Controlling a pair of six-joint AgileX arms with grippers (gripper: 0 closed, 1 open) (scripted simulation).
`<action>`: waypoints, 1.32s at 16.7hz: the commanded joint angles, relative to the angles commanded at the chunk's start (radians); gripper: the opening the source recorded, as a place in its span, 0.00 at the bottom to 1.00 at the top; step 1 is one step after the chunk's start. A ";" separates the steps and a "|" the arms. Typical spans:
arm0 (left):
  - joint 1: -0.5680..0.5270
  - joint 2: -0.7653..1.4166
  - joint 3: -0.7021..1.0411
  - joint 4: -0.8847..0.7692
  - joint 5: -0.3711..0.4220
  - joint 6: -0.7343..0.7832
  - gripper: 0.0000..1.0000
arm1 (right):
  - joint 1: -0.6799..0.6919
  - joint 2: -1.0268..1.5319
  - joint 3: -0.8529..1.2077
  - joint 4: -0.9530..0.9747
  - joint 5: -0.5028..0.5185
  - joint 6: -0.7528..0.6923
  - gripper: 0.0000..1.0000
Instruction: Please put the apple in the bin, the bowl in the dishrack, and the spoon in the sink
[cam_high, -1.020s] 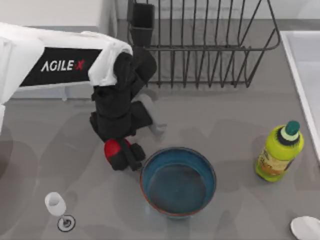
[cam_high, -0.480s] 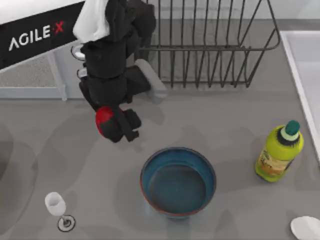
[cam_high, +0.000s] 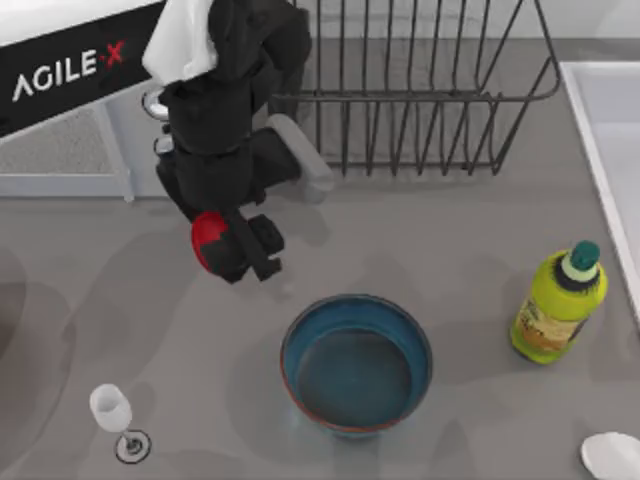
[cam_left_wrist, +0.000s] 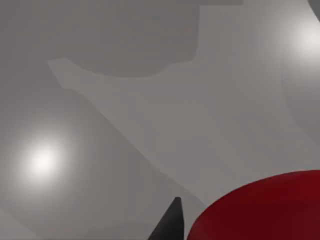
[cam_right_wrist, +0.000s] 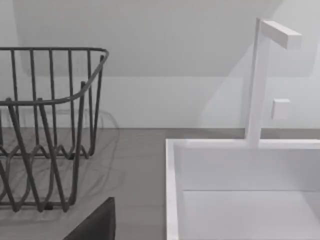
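Left gripper (cam_high: 232, 247) clamps the apple (cam_high: 207, 236), lifted off the table — bin step. Next: carry to bin, then release.

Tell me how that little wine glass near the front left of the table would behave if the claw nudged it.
The wine glass stands upright on a thin stem over a small round foot, so a push high up would probably tip it. Its smooth bowl looks slippery to pinch. Once down it would likely roll in a curve, and it seems fragile.
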 joint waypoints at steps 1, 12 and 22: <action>0.002 -0.004 -0.014 0.013 0.005 -0.032 0.00 | 0.000 0.000 0.000 0.000 0.000 0.000 1.00; 0.280 -0.153 -0.332 0.080 0.040 -0.981 0.00 | 0.000 0.000 0.000 0.000 0.000 0.000 1.00; 0.798 -0.470 -0.384 0.045 0.024 -1.701 0.00 | 0.000 0.000 0.000 0.000 0.000 0.000 1.00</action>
